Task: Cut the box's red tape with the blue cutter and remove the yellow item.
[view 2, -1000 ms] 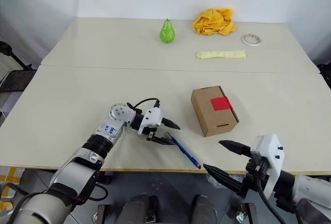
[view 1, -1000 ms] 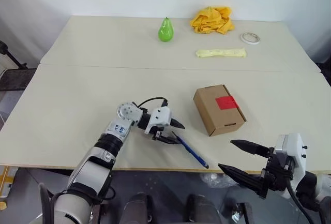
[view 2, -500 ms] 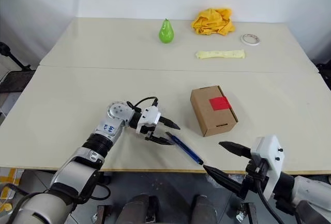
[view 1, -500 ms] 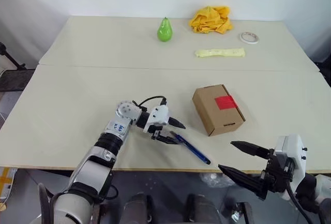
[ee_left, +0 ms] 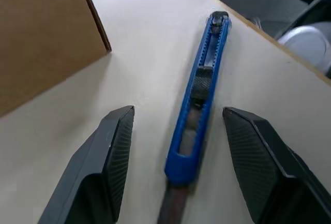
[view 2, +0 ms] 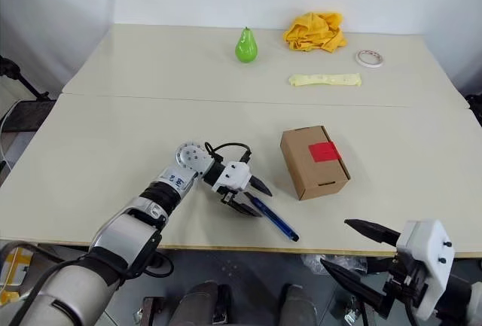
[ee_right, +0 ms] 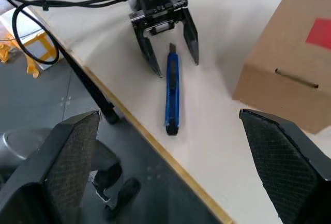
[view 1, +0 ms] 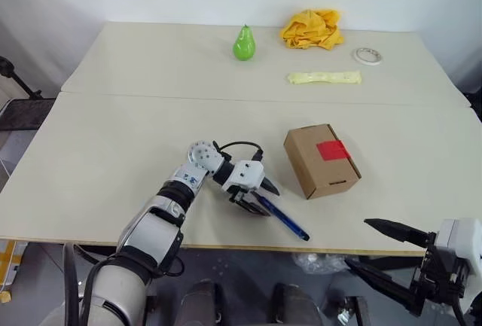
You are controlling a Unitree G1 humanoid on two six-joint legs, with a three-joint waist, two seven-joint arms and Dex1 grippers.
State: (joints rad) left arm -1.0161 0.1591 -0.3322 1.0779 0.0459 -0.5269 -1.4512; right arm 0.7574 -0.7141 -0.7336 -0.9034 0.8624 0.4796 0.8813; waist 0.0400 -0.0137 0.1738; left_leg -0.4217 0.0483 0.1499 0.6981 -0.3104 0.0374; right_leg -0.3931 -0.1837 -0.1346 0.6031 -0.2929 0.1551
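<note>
The left gripper swung toward the box and settled over the blade end of the blue cutter, which a second earlier had lain just off its fingertips. Its fingers, parted, came to stand one on each side of the cutter's near end without touching it. The cutter itself turned slightly on the table during the second. The right gripper, jaws wide, drew back from the table's near edge, lower and further to the right than a second before.
</note>
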